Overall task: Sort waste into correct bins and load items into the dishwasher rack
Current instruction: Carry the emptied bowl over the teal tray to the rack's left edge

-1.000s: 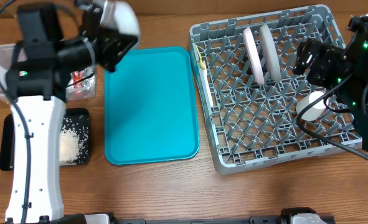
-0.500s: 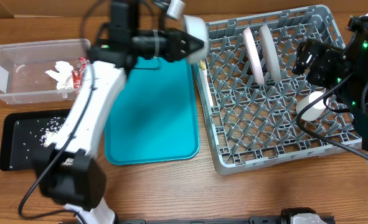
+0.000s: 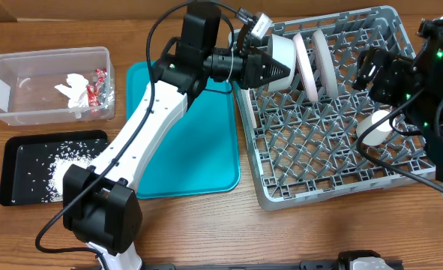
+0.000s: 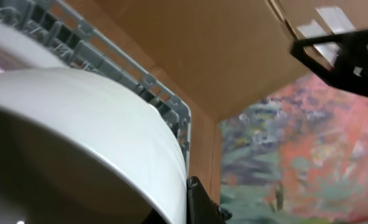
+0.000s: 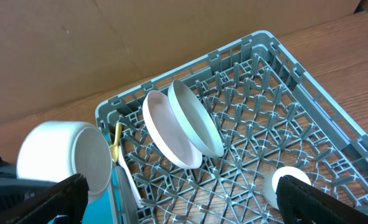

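Now the small pale bowl is tipped on its side in the air, over the back left corner of the dishwasher rack. The left tool is pinching the bowl by its rim. Near the bowl, two pale plates stand on edge between the pegs. Yellow and white cutlery lies along the rack's left side, and a small white cup sits near its right side. The right tool hangs over the rack with its fingers spread wide, holding nothing. A teal tray lies left of the rack on the wooden surface. Farther left, the clear tub holds a napkin and foil wrappers, and the black tray holds rice.
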Controlling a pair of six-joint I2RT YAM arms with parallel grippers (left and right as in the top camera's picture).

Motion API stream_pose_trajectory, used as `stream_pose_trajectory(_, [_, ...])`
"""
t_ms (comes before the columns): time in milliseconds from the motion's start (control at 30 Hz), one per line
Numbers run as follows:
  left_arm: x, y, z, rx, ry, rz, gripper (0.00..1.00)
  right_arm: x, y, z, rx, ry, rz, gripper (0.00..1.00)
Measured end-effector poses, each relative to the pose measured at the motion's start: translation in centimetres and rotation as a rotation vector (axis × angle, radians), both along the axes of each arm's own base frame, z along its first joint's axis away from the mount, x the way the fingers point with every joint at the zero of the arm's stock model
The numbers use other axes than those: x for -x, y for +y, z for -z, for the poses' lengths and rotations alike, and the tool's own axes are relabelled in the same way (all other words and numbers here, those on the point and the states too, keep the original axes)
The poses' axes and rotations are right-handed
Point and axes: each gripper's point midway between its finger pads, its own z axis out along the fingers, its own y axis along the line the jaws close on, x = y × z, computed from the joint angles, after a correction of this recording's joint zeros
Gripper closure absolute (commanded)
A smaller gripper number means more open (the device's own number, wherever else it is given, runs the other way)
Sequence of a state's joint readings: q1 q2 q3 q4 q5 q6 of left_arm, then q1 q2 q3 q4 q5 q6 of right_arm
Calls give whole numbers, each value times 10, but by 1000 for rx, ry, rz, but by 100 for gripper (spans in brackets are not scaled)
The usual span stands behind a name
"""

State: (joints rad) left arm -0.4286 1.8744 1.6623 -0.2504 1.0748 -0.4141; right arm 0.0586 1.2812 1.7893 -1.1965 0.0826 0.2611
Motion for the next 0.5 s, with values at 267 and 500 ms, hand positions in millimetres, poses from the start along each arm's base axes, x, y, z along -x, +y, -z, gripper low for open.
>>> stream_pose_trajectory(267, [-11, 0, 34, 34, 110, -87, 96, 0, 0, 0, -1, 0, 0, 0])
stream_pose_trajectory(500, [-9, 1, 31, 211, 60, -104, 95, 0, 0, 0, 0, 0, 0, 0])
